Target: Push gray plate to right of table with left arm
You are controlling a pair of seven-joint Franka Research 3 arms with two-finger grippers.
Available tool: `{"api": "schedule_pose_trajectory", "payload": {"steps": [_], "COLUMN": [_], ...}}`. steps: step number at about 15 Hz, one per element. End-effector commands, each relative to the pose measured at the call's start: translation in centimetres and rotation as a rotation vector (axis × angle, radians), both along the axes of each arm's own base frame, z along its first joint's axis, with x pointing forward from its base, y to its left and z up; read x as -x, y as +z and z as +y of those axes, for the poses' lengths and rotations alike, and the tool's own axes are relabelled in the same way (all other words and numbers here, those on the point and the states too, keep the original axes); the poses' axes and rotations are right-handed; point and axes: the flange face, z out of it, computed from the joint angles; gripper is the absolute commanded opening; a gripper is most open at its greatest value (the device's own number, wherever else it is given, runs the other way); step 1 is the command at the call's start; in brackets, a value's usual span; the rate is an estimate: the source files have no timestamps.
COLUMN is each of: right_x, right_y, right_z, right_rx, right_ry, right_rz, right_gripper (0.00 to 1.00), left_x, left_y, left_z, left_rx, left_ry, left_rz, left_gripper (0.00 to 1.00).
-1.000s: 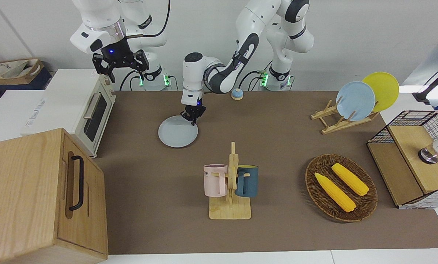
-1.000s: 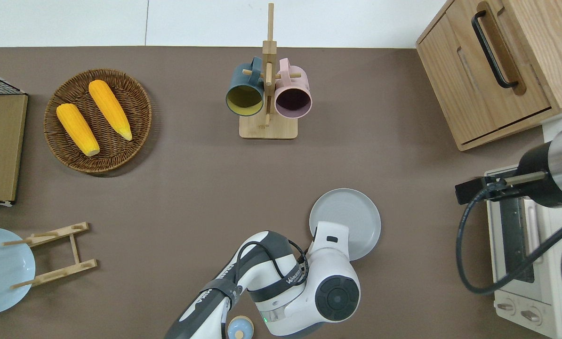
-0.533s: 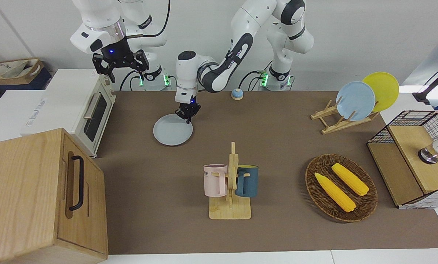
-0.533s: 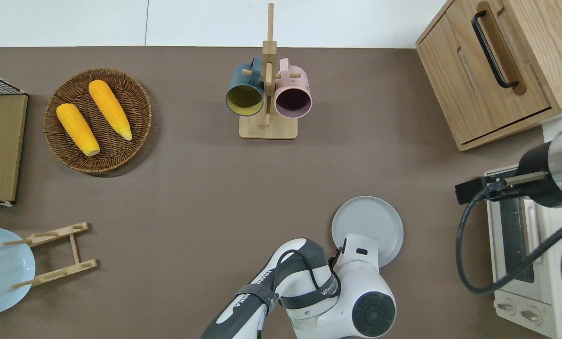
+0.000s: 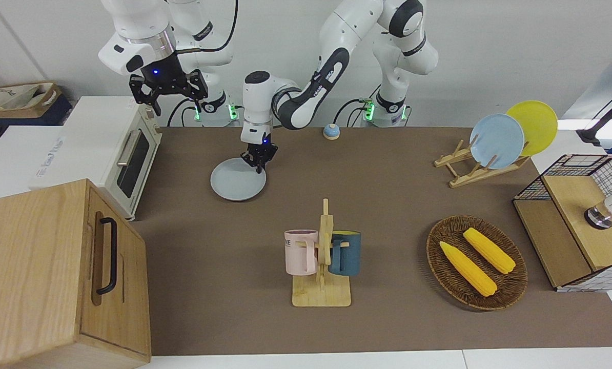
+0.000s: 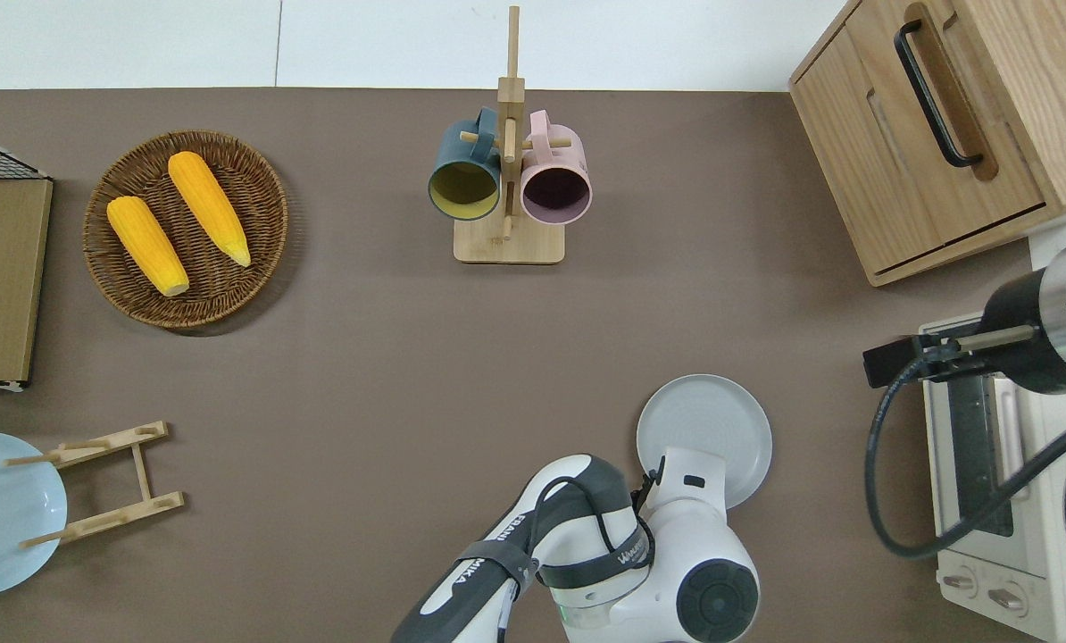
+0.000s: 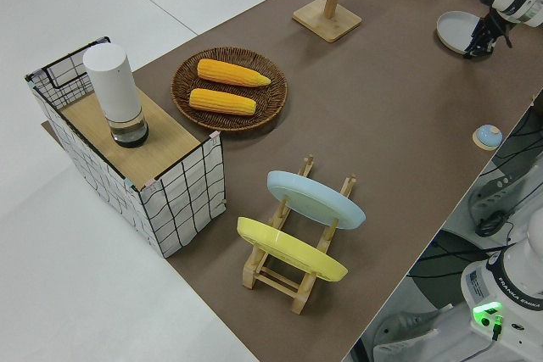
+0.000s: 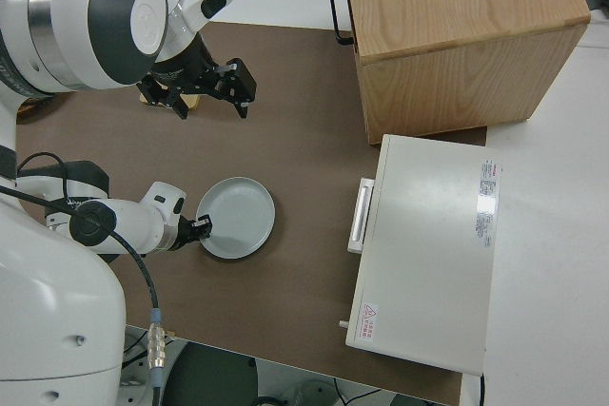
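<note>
Plate [image 5: 237,179], round, shallow, smooth pale gray with a low rim, lies flat on the matte brown tabletop [image 5: 388,179], upper left of center in the front view. The left tool [image 5: 257,160] touches its rim, fingers slightly apart. The right arm is parked.

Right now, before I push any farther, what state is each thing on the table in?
gray plate: flat on the table, left hand at its rim.
right hand: open, parked.
toaster oven: door shut.
wooden cabinet: door shut.
pink mug and dark blue mug: hung on the mug stand.
sky-blue plate and yellow plate: upright in the wooden rack.
two corn cobs: lying in the wicker basket.
</note>
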Motion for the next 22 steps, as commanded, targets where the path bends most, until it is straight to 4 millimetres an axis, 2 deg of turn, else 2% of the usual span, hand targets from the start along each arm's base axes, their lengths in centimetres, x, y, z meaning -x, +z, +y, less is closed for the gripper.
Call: {"api": "schedule_pose_trajectory", "payload": {"steps": [1, 6, 10, 13, 17, 19, 22], "right_x": [0.3, 0.3, 0.3, 0.3, 0.3, 0.3, 0.3], "right_y": [0.4, 0.4, 0.4, 0.4, 0.4, 0.4, 0.4], "right_z": [-0.2, -0.2, -0.2, -0.2, -0.3, -0.2, -0.3], "right_rx": [-0.009, -0.009, -0.009, -0.009, -0.009, -0.009, -0.009], "right_ry": [-0.006, -0.006, -0.006, -0.006, -0.006, -0.004, -0.006], "right_rz": [0.003, 0.003, 0.003, 0.003, 0.003, 0.003, 0.005], "right_gripper": [0.983, 0.983, 0.983, 0.983, 0.983, 0.983, 0.983], "left_x": [0.0, -0.5, -3.0, -4.6, -8.4, -10.6, -12.7], "left_y": [-3.2, -1.7, 0.7, 4.6, 11.4, 14.0, 18.1], "left_z": [-0.6, -0.1, 2.1, 3.0, 4.9, 6.8, 11.0], "left_rx": [-0.063, -0.091, -0.129, -0.12, -0.139, -0.155, -0.201], "left_ry": [-0.02, -0.014, 0.01, 0.016, -0.034, -0.048, -0.134], "left_rz": [0.027, 0.015, 0.034, 0.072, 0.146, 0.177, 0.211], "left_gripper": [0.99, 0.99, 0.99, 0.99, 0.99, 0.99, 0.99]}}
